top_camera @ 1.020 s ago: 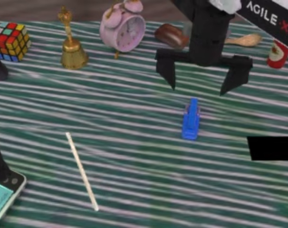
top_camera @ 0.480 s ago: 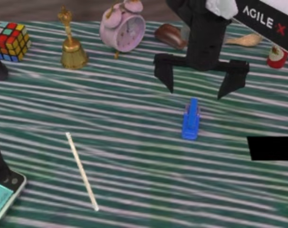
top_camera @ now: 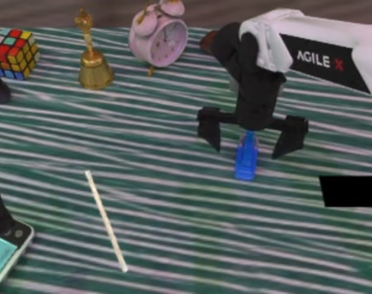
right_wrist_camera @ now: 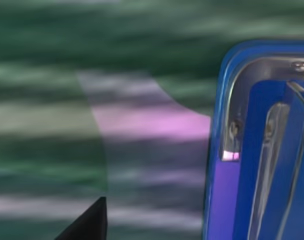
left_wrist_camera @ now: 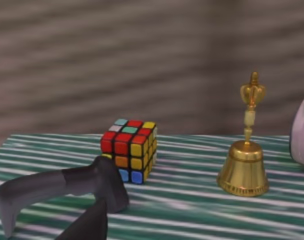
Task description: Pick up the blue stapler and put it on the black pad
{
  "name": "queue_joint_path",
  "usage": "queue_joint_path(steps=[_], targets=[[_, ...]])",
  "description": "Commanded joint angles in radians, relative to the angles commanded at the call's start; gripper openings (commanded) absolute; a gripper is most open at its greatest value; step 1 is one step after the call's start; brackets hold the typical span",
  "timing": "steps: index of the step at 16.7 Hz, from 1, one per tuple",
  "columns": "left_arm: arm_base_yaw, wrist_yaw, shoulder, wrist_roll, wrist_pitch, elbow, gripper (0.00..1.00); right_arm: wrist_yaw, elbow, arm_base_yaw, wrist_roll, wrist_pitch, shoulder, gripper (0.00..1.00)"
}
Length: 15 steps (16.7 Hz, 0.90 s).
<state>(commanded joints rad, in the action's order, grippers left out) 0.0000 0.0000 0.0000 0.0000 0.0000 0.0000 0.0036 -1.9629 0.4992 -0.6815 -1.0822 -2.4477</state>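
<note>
Top view shows your right claw point(top_camera: 252, 138) spread wide over the blue stapler point(top_camera: 246, 158); off-centre closing may knock it askew.

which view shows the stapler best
Top view: the stapler lies on the table, its far end under the open right hand. Right wrist view shows only a close-up of part of it; left wrist view shows none.

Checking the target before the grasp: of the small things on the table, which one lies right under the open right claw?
The blue stapler: it lies between the spread fingers of the right claw. The white stick lies well away to the left.
</note>
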Motion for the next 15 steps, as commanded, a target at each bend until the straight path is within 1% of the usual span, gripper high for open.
queue_joint_path(steps=[5, 15], targets=[[0.0, 0.0, 0.0, 0.0, 0.0, 0.0, 1.0, 0.0, 0.01, 0.0, -0.001, 0.01, -0.002, 1.0], [0.0, 0.0, 0.0, 0.0, 0.0, 0.0, 1.0, 0.0, 0.01, 0.0, -0.001, 0.01, -0.002, 0.25]])
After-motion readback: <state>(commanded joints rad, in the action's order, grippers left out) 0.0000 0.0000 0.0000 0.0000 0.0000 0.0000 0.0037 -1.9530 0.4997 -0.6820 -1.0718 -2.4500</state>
